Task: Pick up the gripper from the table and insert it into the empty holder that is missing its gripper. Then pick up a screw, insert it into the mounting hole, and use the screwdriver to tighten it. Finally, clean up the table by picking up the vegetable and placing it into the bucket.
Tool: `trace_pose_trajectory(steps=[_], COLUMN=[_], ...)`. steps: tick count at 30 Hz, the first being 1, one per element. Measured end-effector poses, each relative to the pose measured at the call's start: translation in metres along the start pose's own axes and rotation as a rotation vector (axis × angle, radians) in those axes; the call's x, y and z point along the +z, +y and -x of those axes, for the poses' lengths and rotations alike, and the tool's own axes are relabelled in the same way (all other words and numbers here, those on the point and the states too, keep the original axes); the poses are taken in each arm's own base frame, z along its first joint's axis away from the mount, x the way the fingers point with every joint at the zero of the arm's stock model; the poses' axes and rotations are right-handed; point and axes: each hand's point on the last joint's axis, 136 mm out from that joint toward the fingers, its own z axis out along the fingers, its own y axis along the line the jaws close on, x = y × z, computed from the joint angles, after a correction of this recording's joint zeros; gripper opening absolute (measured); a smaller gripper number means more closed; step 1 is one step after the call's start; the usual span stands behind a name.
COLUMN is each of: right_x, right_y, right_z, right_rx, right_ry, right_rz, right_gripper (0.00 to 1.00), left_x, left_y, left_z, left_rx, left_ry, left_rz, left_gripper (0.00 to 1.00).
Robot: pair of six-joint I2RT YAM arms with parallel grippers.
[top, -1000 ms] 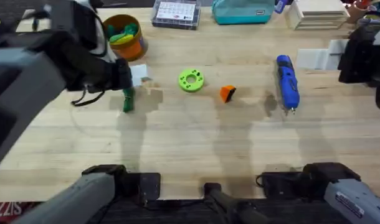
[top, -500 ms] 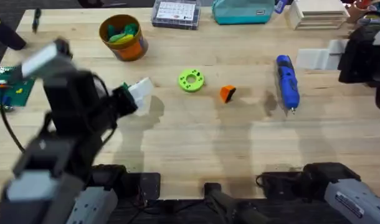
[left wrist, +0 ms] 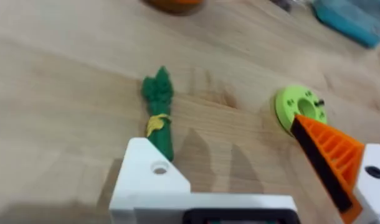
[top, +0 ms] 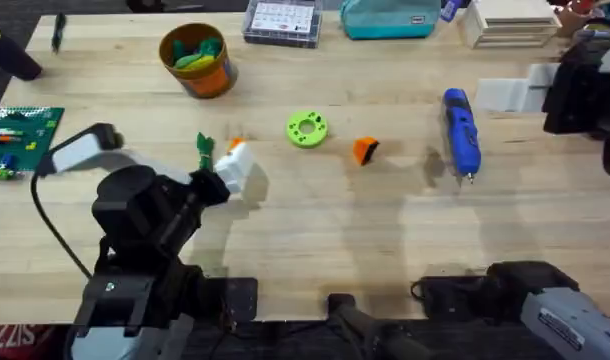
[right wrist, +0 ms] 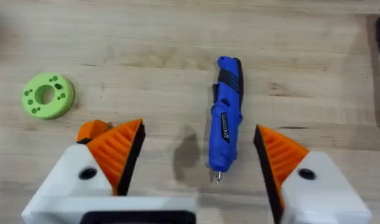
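Note:
The dark-green vegetable [top: 203, 148] [left wrist: 157, 112] lies on the wooden table [top: 315, 220]. My left gripper [top: 223, 157] [left wrist: 221, 134] hangs open right beside it; one finger is a bare white holder [left wrist: 149, 180], the other carries an orange ribbed pad [left wrist: 327, 152]. The loose orange gripper [top: 365, 150] [right wrist: 93, 129] rests mid-table, near a lime-green ring disc [top: 306, 128] [right wrist: 48, 95]. The blue screwdriver [top: 461, 130] [right wrist: 226, 124] lies to the right, bit toward the bases. My right gripper [right wrist: 198, 127] is open above it, both pads in place. The orange bucket [top: 197, 58] stands at the back left.
A green board with small parts [top: 20, 135] sits at the left edge. Along the back are a clear parts box [top: 282, 22], a teal pouch [top: 390, 18] and white boxes [top: 510, 22]. The dark right arm [top: 585, 80] fills the right edge.
My left arm has dropped from close under the camera and drawn back toward its base. Its gripper now sits just right of the vegetable, which is uncovered. Everything else is unmoved.

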Motion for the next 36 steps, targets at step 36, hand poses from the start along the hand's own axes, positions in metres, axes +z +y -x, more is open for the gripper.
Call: trace_pose_trajectory(steps=[36], right_x=[0.0], right_y=[0.0], right_z=[0.0], right_rx=[0.0], right_ry=[0.0], right_rz=[0.0], right_gripper=[0.993], left_x=[-0.022], left_y=[-0.082], left_z=[0.003], left_rx=[0.769], left_ry=[-0.216], left_rz=[-0.439], left_gripper=[0.986])
